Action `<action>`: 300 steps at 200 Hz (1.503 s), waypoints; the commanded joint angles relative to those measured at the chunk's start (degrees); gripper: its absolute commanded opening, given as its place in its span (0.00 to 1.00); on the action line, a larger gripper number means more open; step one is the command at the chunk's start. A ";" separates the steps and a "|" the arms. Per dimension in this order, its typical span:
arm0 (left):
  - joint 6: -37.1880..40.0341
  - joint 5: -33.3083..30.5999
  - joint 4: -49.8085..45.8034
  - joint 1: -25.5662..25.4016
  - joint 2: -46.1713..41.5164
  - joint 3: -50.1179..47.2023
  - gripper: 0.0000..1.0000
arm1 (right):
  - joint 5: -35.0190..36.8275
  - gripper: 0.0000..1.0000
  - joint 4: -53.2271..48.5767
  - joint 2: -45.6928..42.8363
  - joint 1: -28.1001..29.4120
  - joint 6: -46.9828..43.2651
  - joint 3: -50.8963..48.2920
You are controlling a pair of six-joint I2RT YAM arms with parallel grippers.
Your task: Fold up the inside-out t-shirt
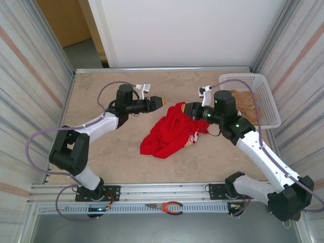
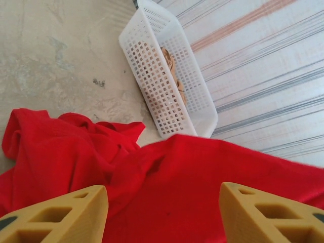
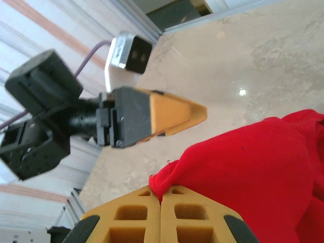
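The inside-out t-shirt [image 1: 169, 132] is bright red and lies crumpled mid-table, with a bit of white lettering [image 1: 194, 135] at its right edge. My right gripper [image 1: 186, 109] is at the shirt's upper right, lifting a fold. In the right wrist view it [image 3: 161, 191] is shut on a rolled hem of the red cloth [image 3: 253, 167]. My left gripper [image 1: 161, 102] hovers just left of that raised fold, apart from it. In the left wrist view its yellow fingers [image 2: 61, 215] stand wide apart, open, with the shirt [image 2: 167, 172] beyond them.
A white mesh basket [image 1: 263, 96] stands at the back right with a tan cloth [image 1: 247, 101] inside; the left wrist view shows that basket [image 2: 152, 86] too. Orange-handled pliers [image 1: 171, 207] lie on the front rail. Striped walls close both sides.
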 commanded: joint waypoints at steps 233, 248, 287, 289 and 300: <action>12.57 -2.82 1.85 -9.89 -11.29 -4.73 0.00 | -5.27 0.00 5.14 0.90 -15.25 4.72 -7.93; 11.87 2.51 4.03 -8.84 -12.35 -5.38 0.00 | -5.52 0.00 6.70 3.24 -16.40 4.81 -8.92; 10.65 9.58 6.19 -8.49 -10.27 -4.25 0.00 | -9.17 0.00 10.77 7.30 -15.13 6.92 -9.52; 10.48 9.72 6.35 -8.49 -10.05 -4.20 0.00 | -9.31 0.00 10.83 7.31 -14.95 6.93 -9.52; 10.28 9.54 5.98 -8.26 -9.25 -4.06 0.09 | -9.99 0.00 10.84 7.14 -13.71 6.97 -9.18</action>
